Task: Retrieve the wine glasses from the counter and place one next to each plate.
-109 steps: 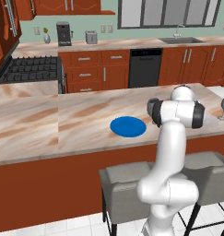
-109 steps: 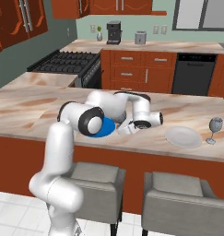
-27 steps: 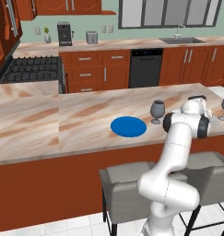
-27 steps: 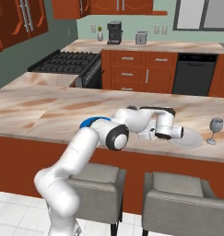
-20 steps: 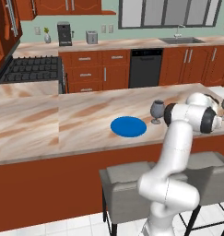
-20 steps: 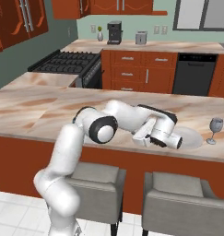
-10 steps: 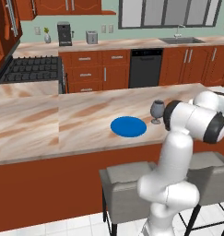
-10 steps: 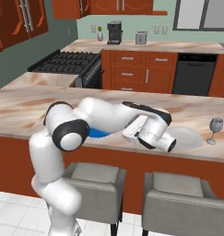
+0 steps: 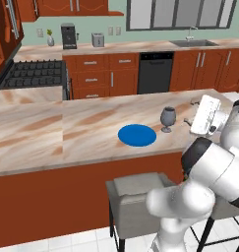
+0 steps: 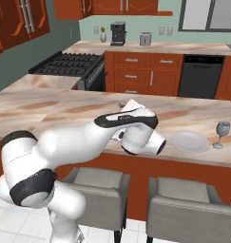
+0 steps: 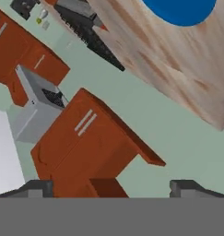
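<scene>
1. My fingers (image 11: 39,186) stand wide apart, nothing between them, and my gripper (image 11: 111,186) is looking out along a rolled view of red-brown cabinets.
2. At the top of the hand view sits an arc of the blue plate (image 11: 181,10) on the marbled bar top (image 11: 178,69).
3. From the left base view, my hand (image 9: 205,115) hangs over the right end of the bar top, clear of everything on it.
4. One wine glass (image 9: 167,118) stands upright just beside the blue plate, at its right rim, near the bar's middle.
5. A second wine glass (image 10: 222,133) stands upright near the right end, just beside the pale plate (image 10: 188,141).
6. That makes two glasses, two plates.
7. The long counter (image 9: 121,47) runs along the back wall.
</scene>
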